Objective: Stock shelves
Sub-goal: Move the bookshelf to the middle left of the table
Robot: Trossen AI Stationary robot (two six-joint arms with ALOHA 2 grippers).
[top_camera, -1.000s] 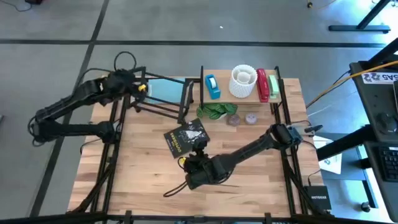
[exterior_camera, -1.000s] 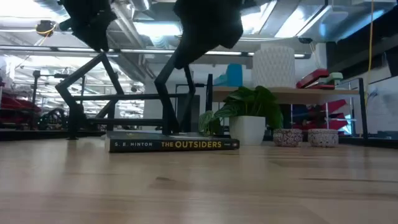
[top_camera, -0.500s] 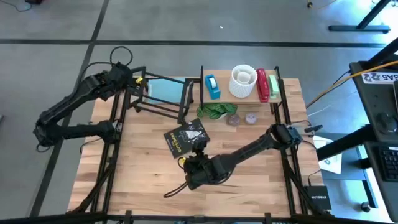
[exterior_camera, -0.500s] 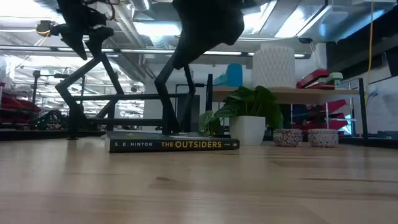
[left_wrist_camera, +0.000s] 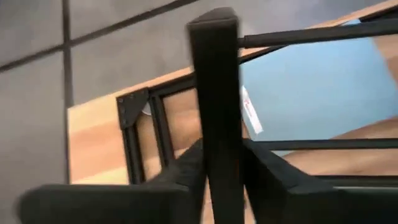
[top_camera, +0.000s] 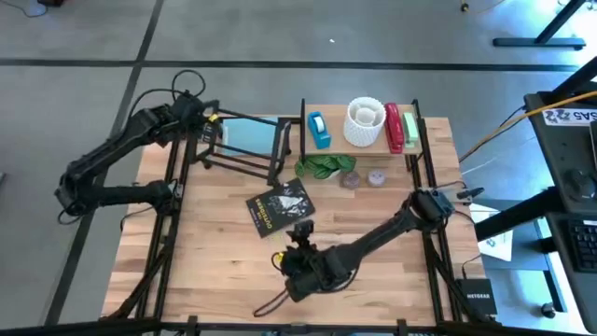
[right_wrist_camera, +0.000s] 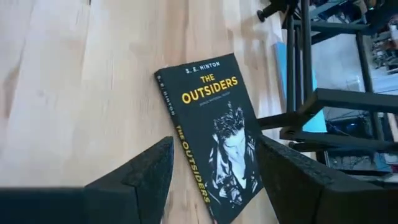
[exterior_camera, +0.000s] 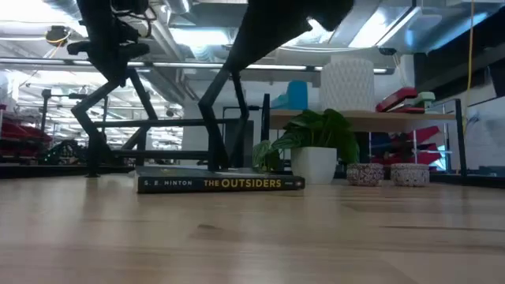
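The small black rack (top_camera: 244, 149) stands at the table's far left with a blue sheet (top_camera: 246, 136) beneath it. My left gripper (top_camera: 199, 128) is at the rack's far left corner, shut on a square post (left_wrist_camera: 214, 81). The wood shelf board (top_camera: 366, 147) at the far right carries a blue tape dispenser (top_camera: 319, 130), a white vase (top_camera: 365, 122) and a red stapler (top_camera: 393, 126). The book "The Outsiders" (top_camera: 278, 207) lies flat mid-table. My right gripper (top_camera: 299, 239) hovers open just near of the book (right_wrist_camera: 214, 130). My left gripper pinches the rack's square black post (left_wrist_camera: 216, 134) between its two fingers (left_wrist_camera: 186, 171), a little below the post's free end (left_wrist_camera: 213, 18). The fingers lie across the post. The rack stands on the table.
A potted plant (top_camera: 322, 168) and two small pots (top_camera: 350, 180) (top_camera: 376, 177) stand on the table in front of the wood shelf. Bare tabletop (top_camera: 205, 261) lies at the near left. Black frame bars (top_camera: 166, 233) run along the table's left and right edges.
My left gripper has shifted slightly toward the table's right edge and come down onto the rack's post. My right arm has risen and drawn back a little toward the near edge. The book and the rack have stayed in place.
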